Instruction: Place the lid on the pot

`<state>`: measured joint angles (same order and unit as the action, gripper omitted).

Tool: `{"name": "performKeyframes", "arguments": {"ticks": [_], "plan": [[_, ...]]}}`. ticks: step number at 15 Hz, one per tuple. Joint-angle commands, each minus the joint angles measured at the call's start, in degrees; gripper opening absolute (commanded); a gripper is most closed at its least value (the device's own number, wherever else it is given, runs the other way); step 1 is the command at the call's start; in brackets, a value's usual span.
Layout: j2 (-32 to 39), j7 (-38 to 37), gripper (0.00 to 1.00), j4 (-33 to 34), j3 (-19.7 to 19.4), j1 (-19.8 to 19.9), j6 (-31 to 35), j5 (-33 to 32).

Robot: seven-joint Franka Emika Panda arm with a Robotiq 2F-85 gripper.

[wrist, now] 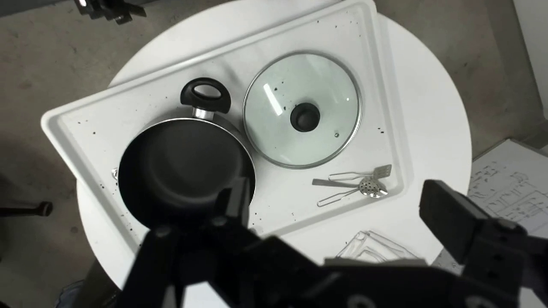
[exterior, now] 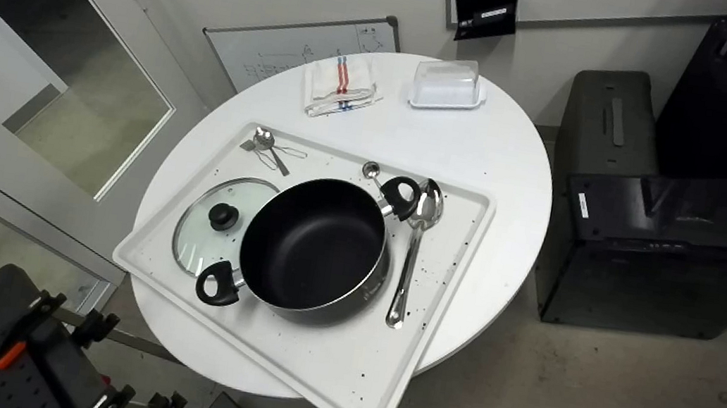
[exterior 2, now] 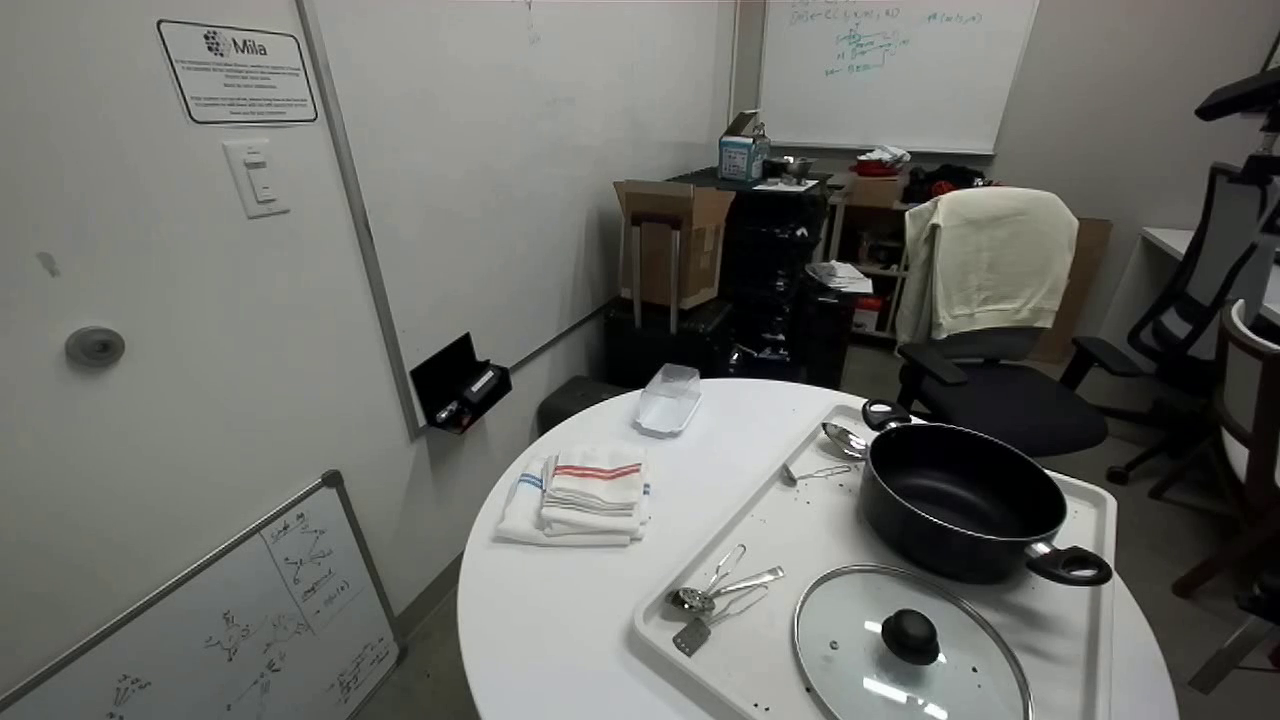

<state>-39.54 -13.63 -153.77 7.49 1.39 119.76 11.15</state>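
Note:
The lid (exterior: 223, 216) is a round glass disc with a metal rim and black knob. It lies flat on the white tray, knob up, and also shows in an exterior view (exterior 2: 910, 637) and the wrist view (wrist: 302, 110). The pot (exterior: 315, 247) is black, uncovered, with two loop handles, and stands upright close beside the lid; it also shows in an exterior view (exterior 2: 960, 500) and the wrist view (wrist: 184, 158). My gripper (wrist: 339, 205) is wide open and empty, above the table. Its left finger covers part of the pot in the wrist view. Neither exterior view shows it.
The raised-rim tray (exterior: 306, 359) sits on a round white table (exterior: 520, 205). A large metal spoon lies by the pot's far handle. Small utensils (exterior: 265, 144) lie near a tray corner. Folded towels (exterior: 343, 84) and a clear-lidded dish (exterior: 447, 88) are beyond the tray.

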Motion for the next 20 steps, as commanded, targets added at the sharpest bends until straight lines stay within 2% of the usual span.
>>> {"name": "performKeyframes", "arguments": {"ticks": [1, 7, 9, 11, 14, 15, 17, 20], "plan": [[9.8, -3.9, 1.0, -1.1, 2.5, -0.3, 11.9, -0.7], [29.0, -10.1, 1.0, 0.2, 5.6, 0.5, 30.6, -6.2], [35.3, -15.0, 1.0, 1.1, 6.3, 1.5, 35.6, -11.8], [41.3, -21.7, 1.0, 2.4, 5.7, 2.0, 38.6, -20.4], [49.5, -32.6, 1.0, 6.1, 0.4, -1.5, 39.1, -33.8], [52.6, -35.6, 1.0, 7.9, 1.5, -0.2, 38.7, -37.1], [57.9, -39.8, 1.0, 11.6, -0.4, -2.1, 38.0, -41.0], [65.0, -42.4, 1.0, 16.8, -1.3, -4.0, 37.8, -42.0]]}}
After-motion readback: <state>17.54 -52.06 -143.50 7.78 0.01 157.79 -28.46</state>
